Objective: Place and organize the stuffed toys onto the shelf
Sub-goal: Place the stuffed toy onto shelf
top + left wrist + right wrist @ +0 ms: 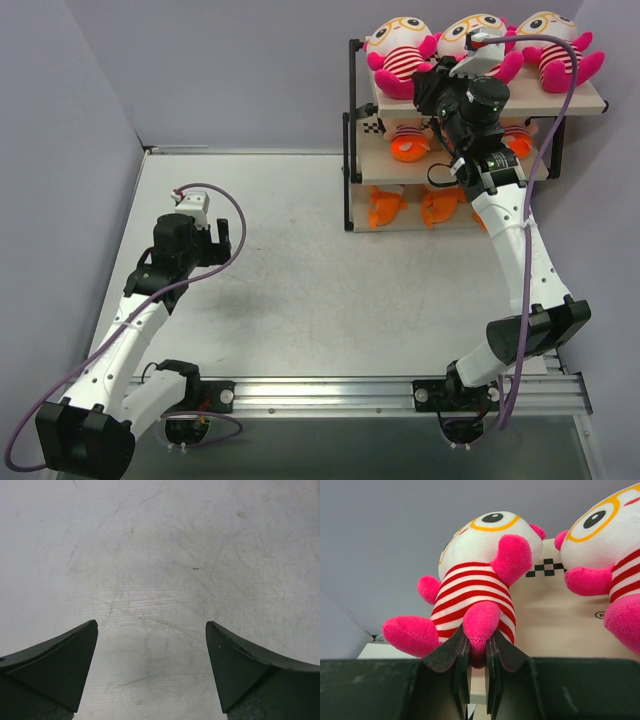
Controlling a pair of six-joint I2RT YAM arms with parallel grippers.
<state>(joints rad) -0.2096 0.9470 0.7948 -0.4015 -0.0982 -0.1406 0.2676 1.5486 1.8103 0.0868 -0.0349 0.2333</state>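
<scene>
The shelf (590, 103) stands at the far right of the table. Three pink-limbed toys with yellow-rimmed glasses lie on its top board: left (398, 50), middle (472, 38), right (550, 45). Orange plush toys sit on the middle tier (408, 146) and the bottom tier (385, 207); my right arm hides part of them. My right gripper (428, 84) (479, 645) is shut on a pink leg of the left toy (475, 585) at the top board's front edge (555, 620). My left gripper (190, 215) (151, 625) is open and empty over bare table.
Grey walls close in the table on the left and at the back. The middle pink toy (615, 545) lies just right of the held one. The grey tabletop (300, 260) stretches between the two arms. The metal rail (330, 395) runs along the near edge.
</scene>
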